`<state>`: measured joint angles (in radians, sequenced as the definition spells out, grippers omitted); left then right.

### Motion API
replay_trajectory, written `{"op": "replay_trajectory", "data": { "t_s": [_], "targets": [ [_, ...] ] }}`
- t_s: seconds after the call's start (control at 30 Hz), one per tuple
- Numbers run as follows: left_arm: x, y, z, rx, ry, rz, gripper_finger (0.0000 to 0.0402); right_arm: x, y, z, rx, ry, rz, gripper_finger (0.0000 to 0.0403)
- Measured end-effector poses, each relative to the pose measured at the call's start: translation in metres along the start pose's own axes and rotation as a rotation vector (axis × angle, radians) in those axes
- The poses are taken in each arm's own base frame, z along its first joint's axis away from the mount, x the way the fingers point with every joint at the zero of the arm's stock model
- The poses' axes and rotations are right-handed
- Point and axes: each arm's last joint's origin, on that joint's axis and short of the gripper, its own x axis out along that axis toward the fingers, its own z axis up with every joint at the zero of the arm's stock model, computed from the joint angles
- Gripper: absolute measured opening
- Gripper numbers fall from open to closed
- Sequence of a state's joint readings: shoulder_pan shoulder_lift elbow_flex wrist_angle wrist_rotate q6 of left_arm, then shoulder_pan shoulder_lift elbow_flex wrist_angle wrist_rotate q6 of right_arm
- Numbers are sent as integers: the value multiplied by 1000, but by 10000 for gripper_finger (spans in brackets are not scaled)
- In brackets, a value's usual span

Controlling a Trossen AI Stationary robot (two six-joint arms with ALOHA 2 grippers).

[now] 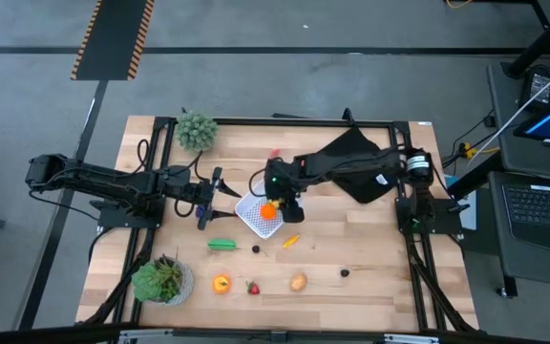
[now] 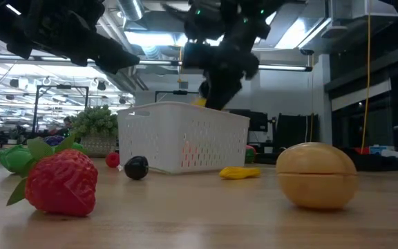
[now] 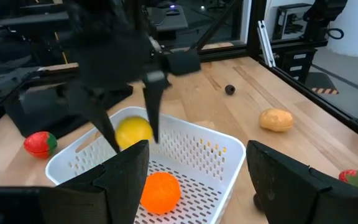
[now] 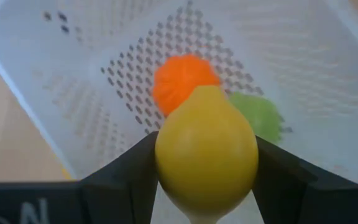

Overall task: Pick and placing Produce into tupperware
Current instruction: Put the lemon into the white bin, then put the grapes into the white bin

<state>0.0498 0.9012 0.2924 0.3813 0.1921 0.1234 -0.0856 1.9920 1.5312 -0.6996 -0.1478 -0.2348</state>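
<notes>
The white tupperware [image 1: 253, 218] sits mid-table and holds an orange fruit [image 4: 182, 79] and a green piece [image 4: 261, 115]. My right gripper [image 4: 207, 157] hovers over it, shut on a yellow lemon [image 4: 207, 149]; the lemon [image 3: 133, 132] also shows in the left wrist view. My left gripper [image 3: 194, 180] is open at the tupperware's left corner [image 3: 64, 163], with both fingers well above it. It does not touch the tupperware. More produce lies on the near half of the table: a strawberry [image 2: 61, 181], a tan potato [image 2: 316, 174] and a green pod [image 1: 222, 245]. My right gripper pinches the lemon across its widest part [image 4: 163, 152] between the two fingers [image 3: 151, 102]. The fingers come from above and point down. The lemon is lifted clear and hangs just above the tupperware's inside, over the orange fruit.
Two bushy potted plants stand at the far left [image 1: 197, 131] and the near left [image 1: 163, 280]. A black cloth [image 1: 361, 162] lies under the right arm. Small dark berries [image 1: 345, 272], a yellow piece [image 1: 290, 241] and an orange-yellow fruit [image 1: 221, 283] dot the near boards.
</notes>
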Motion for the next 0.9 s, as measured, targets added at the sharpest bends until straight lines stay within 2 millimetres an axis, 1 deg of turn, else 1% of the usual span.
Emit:
{"op": "replay_trajectory", "data": {
  "t_s": [0.07,0.13,0.37,0.63,0.9],
  "targets": [
    [0,0,0,0,0,0,261,7,0,-2,-9,22,9,207],
    [0,0,0,0,0,0,261,9,-1,-3,-8,24,16,207],
    [0,0,0,0,0,0,261,10,3,-2,-30,24,44,210],
    [0,0,0,-1,0,0,261,10,5,-1,-19,13,74,247],
    [0,0,0,-13,0,0,261,10,5,-1,-12,15,73,251]
  ]
}}
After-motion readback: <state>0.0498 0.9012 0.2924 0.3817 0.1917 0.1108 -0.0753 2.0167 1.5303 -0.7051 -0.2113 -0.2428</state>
